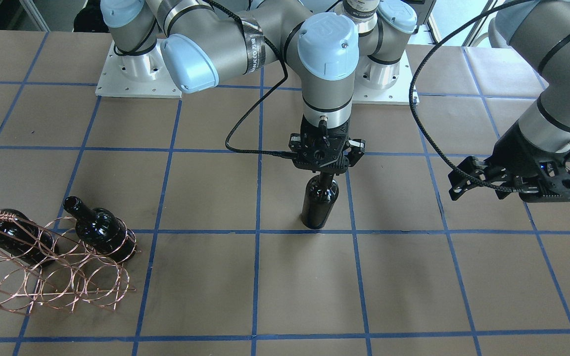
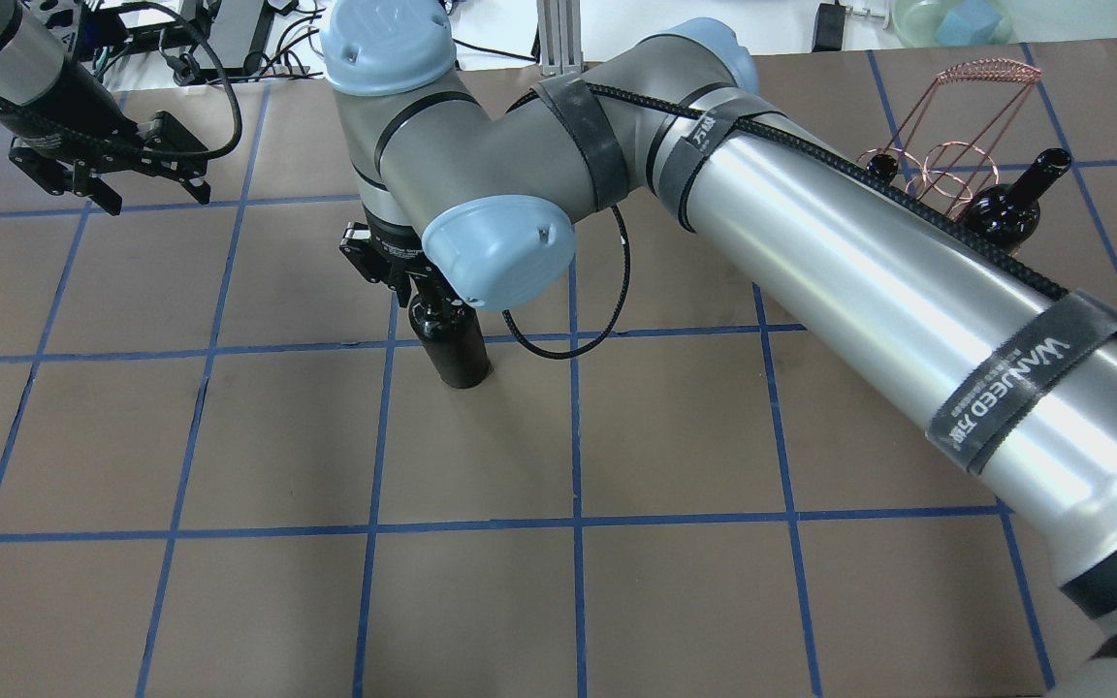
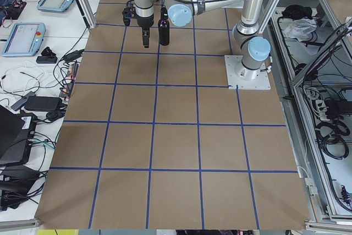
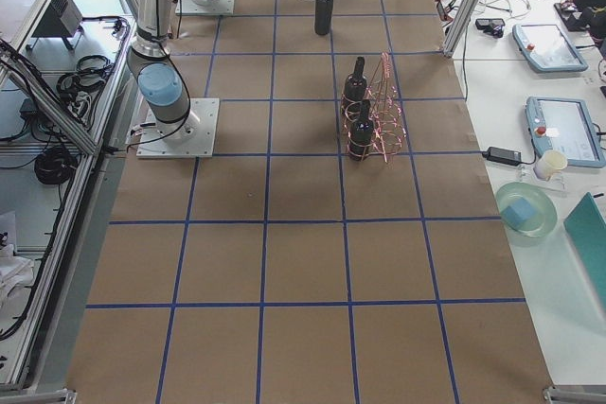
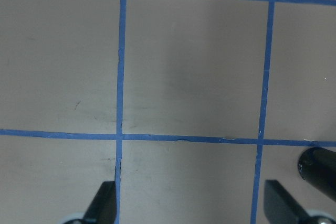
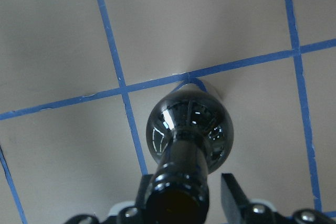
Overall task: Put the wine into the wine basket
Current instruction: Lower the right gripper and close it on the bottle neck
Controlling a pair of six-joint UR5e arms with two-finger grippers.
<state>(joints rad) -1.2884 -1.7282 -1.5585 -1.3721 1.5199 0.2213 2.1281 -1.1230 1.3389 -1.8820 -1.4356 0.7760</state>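
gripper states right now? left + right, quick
Left gripper: open, empty.
Right gripper: open, fingers either side of the wine bottle neck; a gap shows beside one finger.

Brown paper-covered table (image 1: 206, 277) under me, gridded in blue tape (image 1: 257, 277). Far side: white bench (image 4: 492, 92), grey-blue tablet pendants (image 4: 566, 130), pale green bowl (image 4: 523, 207). Aluminium frame post (image 4: 469, 2) at the far edge. Even, bright light.

Evenly bright, soft shadows on the brown paper-covered table (image 1: 305, 277); bright glints on the glossy near-black glass wine bottle (image 6: 189, 124), its near mouth blurred.
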